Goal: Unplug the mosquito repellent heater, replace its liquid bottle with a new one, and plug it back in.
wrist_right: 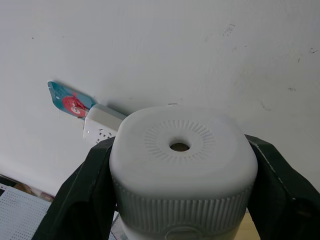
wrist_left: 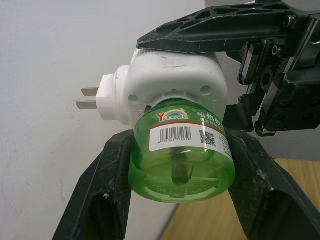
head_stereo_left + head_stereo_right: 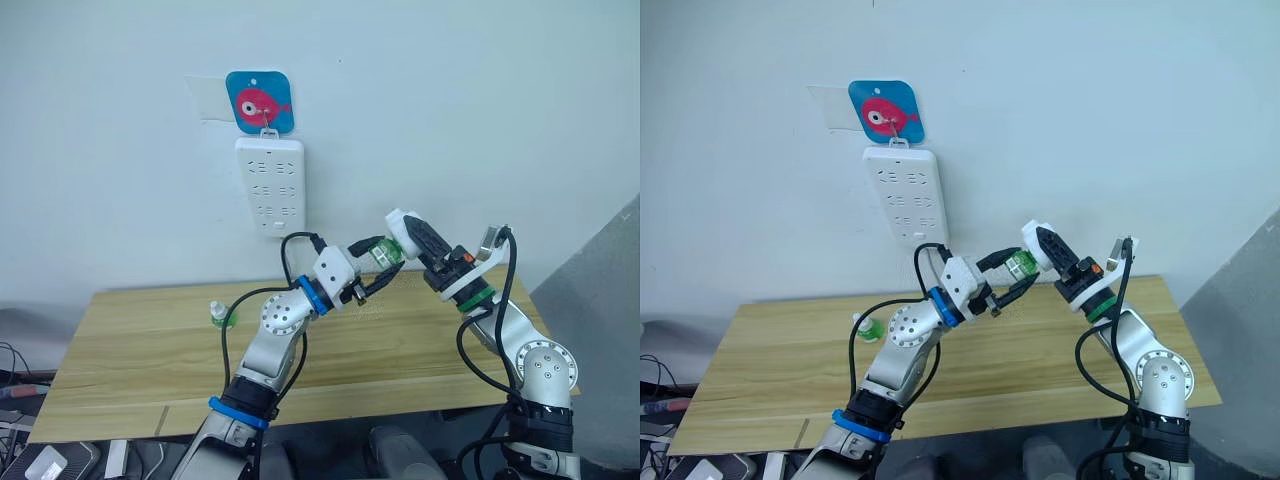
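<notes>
Above the bench [image 3: 150, 370], right gripper [image 1: 180, 165] clamps the mosquito repellent heater [image 2: 170, 80] while left gripper [image 2: 175, 165] pinches its green bottle [image 2: 182, 155], so a crooked twist could probably cross-thread it or yank the heater loose.

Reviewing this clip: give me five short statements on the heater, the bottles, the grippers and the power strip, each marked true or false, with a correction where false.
1. The mosquito repellent heater is plugged into the power strip. False: it is held in the air, prongs bare.
2. The right gripper is shut on the heater. True.
3. The left gripper is shut around the green liquid bottle under the heater. True.
4. The table bears no bottle. False: a second small green bottle stands on it.
5. The power strip lies flat on the table. False: it hangs on the wall under a blue hook.
</notes>
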Robot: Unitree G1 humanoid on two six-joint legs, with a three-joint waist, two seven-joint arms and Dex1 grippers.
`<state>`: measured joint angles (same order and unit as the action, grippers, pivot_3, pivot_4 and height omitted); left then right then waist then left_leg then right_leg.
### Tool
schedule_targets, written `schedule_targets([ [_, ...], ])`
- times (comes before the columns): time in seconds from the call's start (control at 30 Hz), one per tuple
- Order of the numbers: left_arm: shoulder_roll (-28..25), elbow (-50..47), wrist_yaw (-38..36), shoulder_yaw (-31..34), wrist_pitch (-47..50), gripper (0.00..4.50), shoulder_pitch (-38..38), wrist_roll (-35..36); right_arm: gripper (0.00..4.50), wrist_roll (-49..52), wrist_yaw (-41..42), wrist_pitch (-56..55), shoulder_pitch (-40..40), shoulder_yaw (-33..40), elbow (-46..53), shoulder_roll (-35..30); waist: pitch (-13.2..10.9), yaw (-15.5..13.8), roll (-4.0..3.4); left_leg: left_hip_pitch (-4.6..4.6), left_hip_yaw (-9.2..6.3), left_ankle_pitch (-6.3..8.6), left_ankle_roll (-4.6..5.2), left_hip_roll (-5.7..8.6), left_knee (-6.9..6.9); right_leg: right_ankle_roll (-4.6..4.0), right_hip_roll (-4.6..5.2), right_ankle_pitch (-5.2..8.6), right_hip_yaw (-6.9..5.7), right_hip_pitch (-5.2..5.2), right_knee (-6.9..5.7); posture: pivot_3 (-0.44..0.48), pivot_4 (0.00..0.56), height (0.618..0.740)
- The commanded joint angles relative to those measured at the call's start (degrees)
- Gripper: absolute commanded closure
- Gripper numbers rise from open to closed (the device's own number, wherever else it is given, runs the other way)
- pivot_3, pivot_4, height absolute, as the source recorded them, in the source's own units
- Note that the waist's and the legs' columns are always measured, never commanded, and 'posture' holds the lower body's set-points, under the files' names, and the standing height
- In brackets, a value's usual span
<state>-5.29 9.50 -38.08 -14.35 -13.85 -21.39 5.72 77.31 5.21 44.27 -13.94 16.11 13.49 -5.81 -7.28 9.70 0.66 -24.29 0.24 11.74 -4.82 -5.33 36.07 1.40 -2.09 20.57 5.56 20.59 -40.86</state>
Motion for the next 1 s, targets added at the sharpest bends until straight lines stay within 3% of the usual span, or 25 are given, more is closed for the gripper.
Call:
schedule_targets([
  [0.03,0.5,-2.5,-0.2,-0.2,-0.1,2.25,-0.3,1.1,1.48,2.1,0.4,-0.8,-0.3,0.1,2.7,-0.1,0.0,0.0,0.00,0.00,0.00,0.00,0.00,0.00,0.00,0.00,0.00,0.00,0.00,0.00,0.00,-0.180,0.083,0.740],
  [0.13,0.4,-2.4,-0.6,-0.4,-0.1,2.25,-0.4,1.1,1.48,2.4,0.5,-0.3,-0.1,-0.2,2.8,-0.5,0.0,0.0,0.00,0.00,0.00,0.00,0.00,0.00,0.00,0.00,0.00,0.00,0.00,0.00,0.00,-0.181,0.083,0.740],
  [0.2,0.1,-2.4,-1.1,-0.7,-0.1,2.25,-0.3,1.2,0.74,3.1,1.3,1.6,0.5,-0.9,3.0,-1.8,0.0,0.0,0.00,0.00,0.00,0.00,0.00,0.00,0.00,0.00,0.00,0.00,0.01,0.00,0.00,-0.185,0.083,0.740],
  [0.3,-0.3,-2.2,-2.5,-0.8,-0.2,2.25,-0.3,1.6,0.04,4.4,4.0,6.7,1.1,-2.3,2.2,-6.7,0.0,0.1,0.00,0.00,0.00,0.00,0.00,0.00,0.00,0.00,0.00,0.00,0.00,-0.02,0.01,-0.194,0.083,0.740],
  [0.73,-6.5,-1.3,-13.0,-2.4,-5.6,2.25,2.0,2.2,0.04,14.8,23.2,36.3,-10.0,-4.9,-15.3,-34.6,0.0,0.0,0.00,0.44,0.07,0.02,0.04,0.07,-0.01,0.02,-0.02,0.01,0.05,-0.40,0.11,-0.162,0.085,0.740],
  [0.87,-7.6,0.4,-14.5,-4.0,-10.5,2.25,1.4,0.0,0.04,12.7,26.8,41.9,-12.5,-7.9,-16.9,-37.1,0.0,-0.2,0.01,0.42,0.00,0.03,0.05,0.05,-0.02,0.02,-0.02,0.01,0.09,-0.44,0.22,-0.147,0.082,0.740],
  [1.0,-8.1,1.7,-14.6,-5.0,-13.6,2.25,0.8,-1.7,0.04,11.9,26.4,43.0,-15.7,-8.5,-20.3,-35.4,0.0,-0.3,0.01,0.40,0.02,0.03,0.05,0.07,0.01,0.02,-0.02,0.01,0.07,-0.45,0.23,-0.136,0.080,0.740],
])
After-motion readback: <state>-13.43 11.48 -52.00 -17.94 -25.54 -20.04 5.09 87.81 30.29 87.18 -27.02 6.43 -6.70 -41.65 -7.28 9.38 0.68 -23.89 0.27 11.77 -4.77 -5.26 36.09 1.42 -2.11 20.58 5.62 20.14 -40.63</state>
